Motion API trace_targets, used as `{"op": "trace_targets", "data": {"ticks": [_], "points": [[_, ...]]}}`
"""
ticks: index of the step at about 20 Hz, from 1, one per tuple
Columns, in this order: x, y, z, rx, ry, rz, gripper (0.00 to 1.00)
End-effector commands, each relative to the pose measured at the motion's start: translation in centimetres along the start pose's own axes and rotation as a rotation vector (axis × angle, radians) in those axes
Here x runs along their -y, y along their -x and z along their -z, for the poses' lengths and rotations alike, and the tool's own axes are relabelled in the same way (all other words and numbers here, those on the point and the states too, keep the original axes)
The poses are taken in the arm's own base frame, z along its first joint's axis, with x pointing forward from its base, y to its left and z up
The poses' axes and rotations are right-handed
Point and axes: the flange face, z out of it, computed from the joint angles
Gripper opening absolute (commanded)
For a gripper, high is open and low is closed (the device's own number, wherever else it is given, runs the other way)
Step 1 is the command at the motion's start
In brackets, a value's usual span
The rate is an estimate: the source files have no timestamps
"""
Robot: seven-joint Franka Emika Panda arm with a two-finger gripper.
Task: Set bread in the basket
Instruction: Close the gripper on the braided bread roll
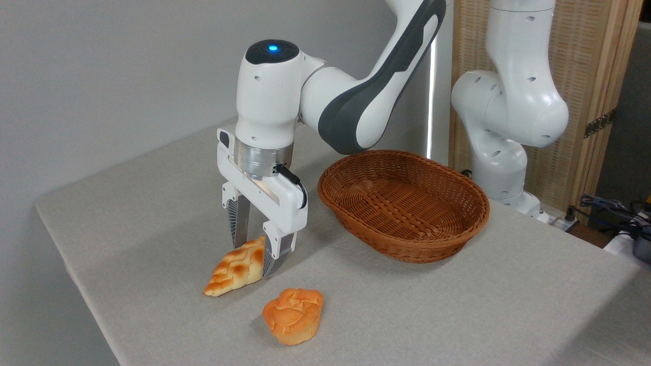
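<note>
The gripper [257, 249] is standing low over the worktop [152, 213], and its jaws are open around the far end of the bread [235, 268]. The loaf is sitting between the two fingers, which are not yet gripping it. The near tip of the loaf is resting on the cloth, and the bread is lying flat. The basket [407, 244] is lying to the right, well apart, and it is holding nothing. A round bun [294, 315] is resting near the loaf. I am judging that the grasp is not yet made; closing, lifting, carrying and releasing are left.
</note>
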Motion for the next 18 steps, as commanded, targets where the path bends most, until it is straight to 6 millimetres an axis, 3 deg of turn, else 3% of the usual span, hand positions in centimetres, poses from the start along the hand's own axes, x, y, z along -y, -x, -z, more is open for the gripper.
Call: {"op": "trace_targets", "data": {"ticks": [1,2,3,13,16,18], "points": [[-0.1,0.0,-0.6,-0.012,0.001,0.008,0.22],[-0.1,0.1,-0.8,-0.008,0.002,0.007,0.12],[-0.1,0.0,-0.8,-0.008,0.002,0.009,0.09],[0.0,-0.1,-0.5,-0.008,0.006,0.012,0.11],[0.3,-1.2,1.4,0.005,0.033,0.012,0.11],[0.3,-1.8,3.6,0.054,0.091,-0.004,0.11]]}}
